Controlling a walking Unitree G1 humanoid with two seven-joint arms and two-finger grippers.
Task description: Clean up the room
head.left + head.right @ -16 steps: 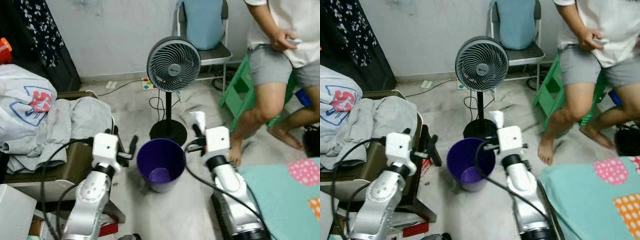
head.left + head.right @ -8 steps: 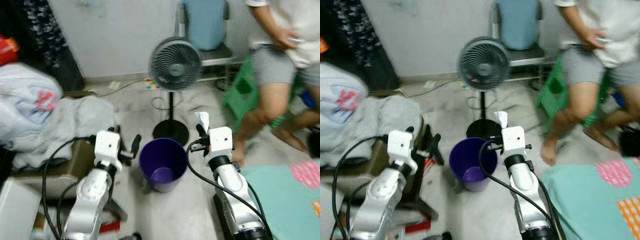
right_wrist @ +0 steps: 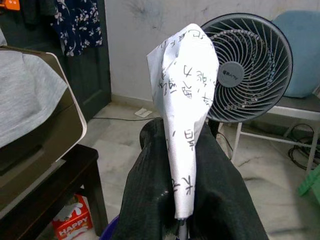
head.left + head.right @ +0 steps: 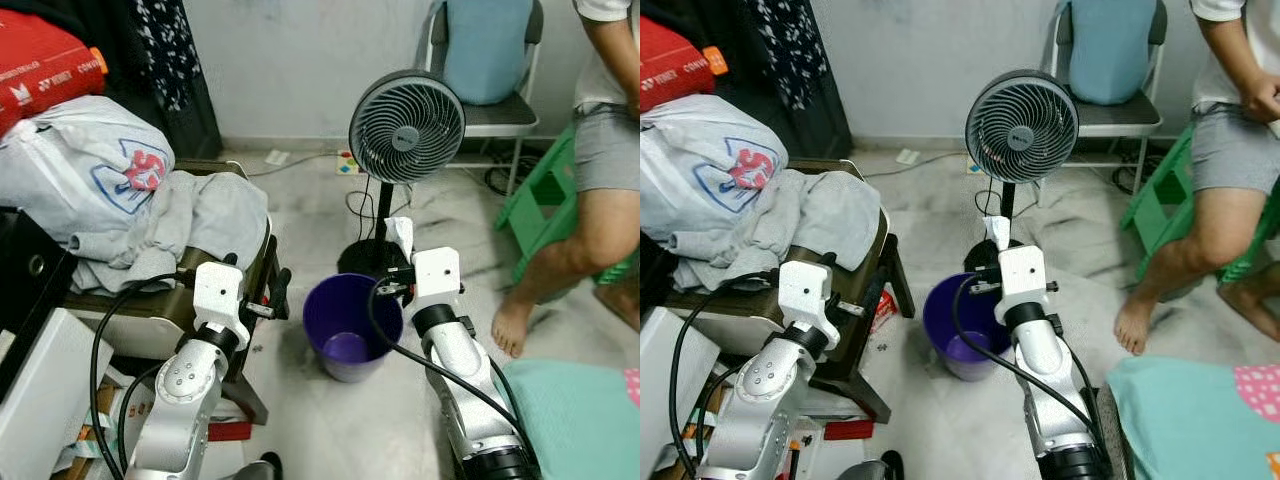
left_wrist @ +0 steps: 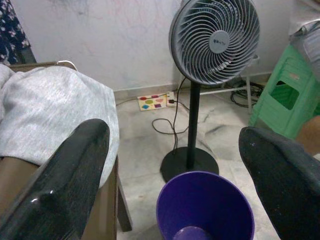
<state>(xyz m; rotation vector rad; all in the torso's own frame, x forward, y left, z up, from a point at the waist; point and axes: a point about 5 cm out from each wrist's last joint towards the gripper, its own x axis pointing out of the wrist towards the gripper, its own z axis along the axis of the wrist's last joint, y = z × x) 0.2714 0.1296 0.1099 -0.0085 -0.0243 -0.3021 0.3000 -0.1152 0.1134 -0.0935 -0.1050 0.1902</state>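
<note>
**A:** What is the right gripper doing?

**B:** Its two black fingers are pressed together on a folded white sheet of paper with handwritten characters. The sheet stands up between them. In the head views the gripper sits over the far rim of the round purple plastic bucket, with the paper poking up in front of the pole of the grey standing fan.

**A:** And the left gripper?

**B:** Spread wide, holding nothing. Its fingers frame the bucket and the fan's black base. From the head it sits beside the bucket, next to the dark wooden chair heaped with grey clothing.

**A:** Does a wrist camera show anything the head cameras don't?

**B:** The right wrist view makes the writing on the paper legible as characters, and it shows a small red carton printed "HAPPY" on the floor under the chair. The left wrist view shows a colourful power strip by the wall and a green plastic stool.

**A:** And the head views?

**B:** A person's bare legs in grey shorts by the stool, a folding chair with a blue cushion behind the fan, a white bag with a red and blue print on the clothes pile, and a teal blanket corner near the right arm.
</note>
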